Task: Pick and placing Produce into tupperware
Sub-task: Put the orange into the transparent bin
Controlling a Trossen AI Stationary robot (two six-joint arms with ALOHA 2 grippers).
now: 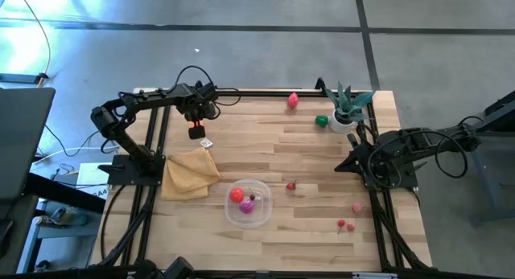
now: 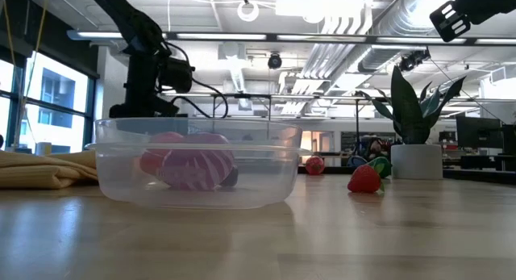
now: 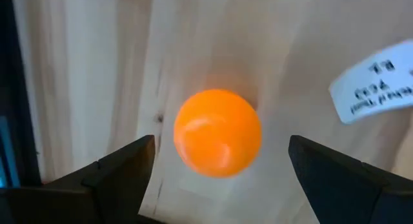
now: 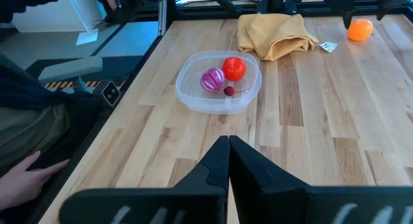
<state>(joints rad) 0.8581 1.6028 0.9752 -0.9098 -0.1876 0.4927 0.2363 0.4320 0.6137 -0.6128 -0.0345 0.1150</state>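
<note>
The tupperware (image 1: 248,203) sits near the front centre of the table (image 1: 322,239), just beside the yellow cloth (image 1: 190,173). It holds a red fruit (image 4: 233,68), a purple piece (image 4: 212,79) and a small dark item, possibly a cherry (image 4: 228,90). An orange ball (image 3: 217,132) lies on the table at the far left, between the spread fingers of the left gripper (image 3: 219,179); neither finger touches it. A white tag (image 3: 374,88) lies near it. Loose produce remains: a strawberry (image 1: 291,185), a pink piece (image 1: 357,207), red cherries (image 1: 345,225), a red piece (image 1: 293,100) and a green piece (image 1: 322,121) beside the potted plant (image 1: 348,106). The right gripper (image 4: 228,161) waits at the right edge, fingers closed and empty.
</note>
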